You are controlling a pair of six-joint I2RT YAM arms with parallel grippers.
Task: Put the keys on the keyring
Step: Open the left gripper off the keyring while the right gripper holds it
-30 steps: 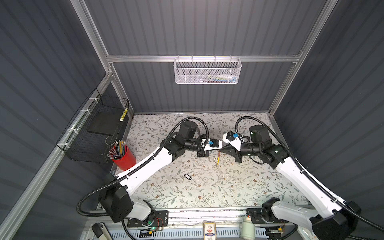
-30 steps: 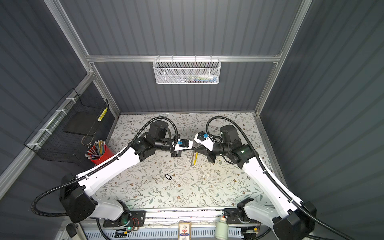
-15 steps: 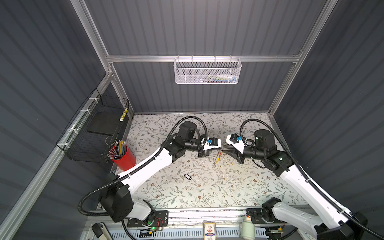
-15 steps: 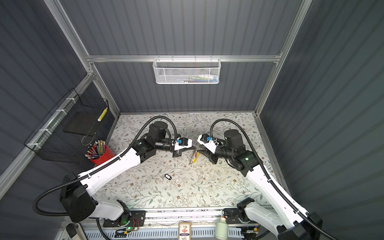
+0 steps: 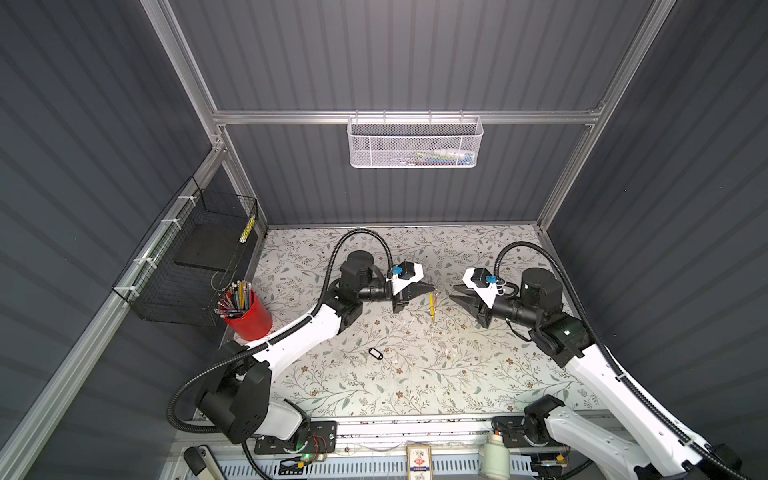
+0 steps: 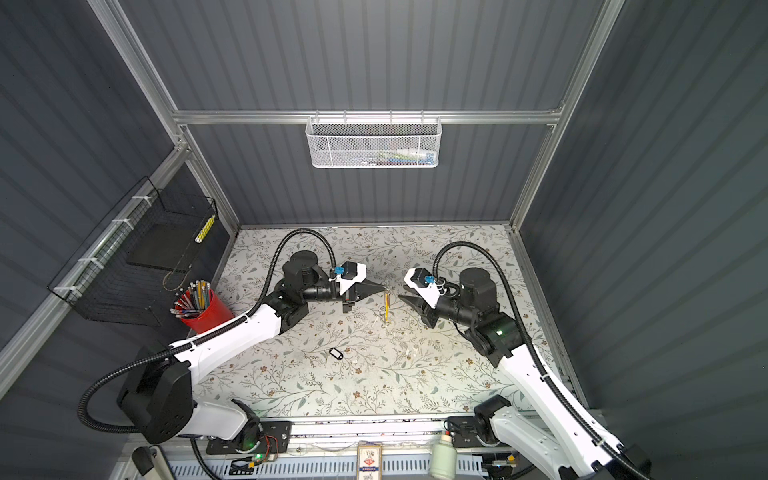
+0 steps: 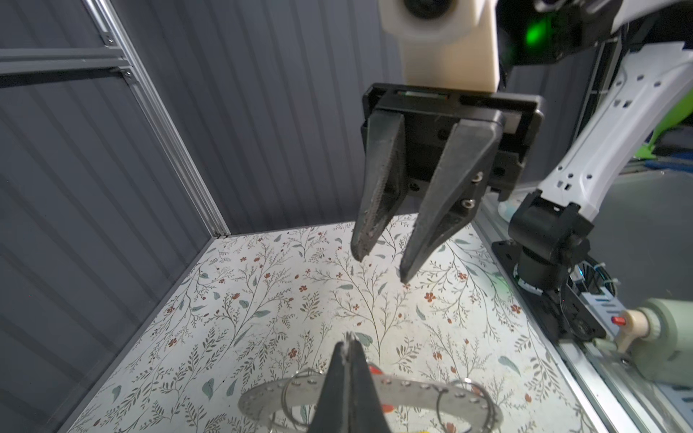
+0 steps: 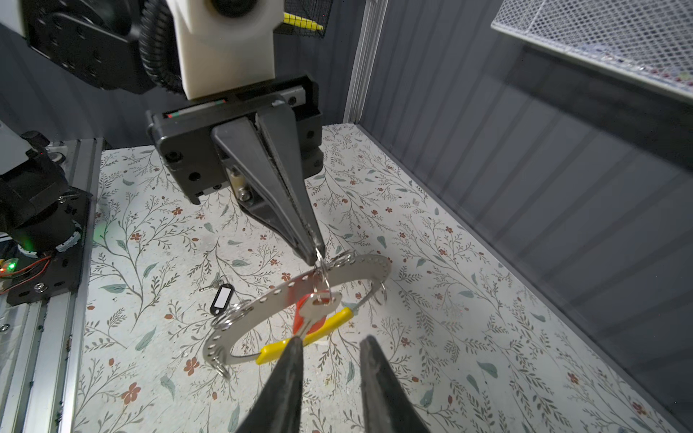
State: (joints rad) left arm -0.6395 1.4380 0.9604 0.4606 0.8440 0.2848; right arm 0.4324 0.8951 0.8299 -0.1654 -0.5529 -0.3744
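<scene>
Left gripper (image 8: 314, 252): clamped on keyring (image 8: 270, 294) dangling above table (image 8: 468, 318).
Right gripper (image 7: 381, 269): parted slightly, empty.
Black-tagged key (image 8: 222, 298): on table.

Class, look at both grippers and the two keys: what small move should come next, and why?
Probably move the open right gripper toward the hanging keyring and close on it. The left gripper is shut on the hanging keyring, and the red-tagged key already hangs from it.
</scene>
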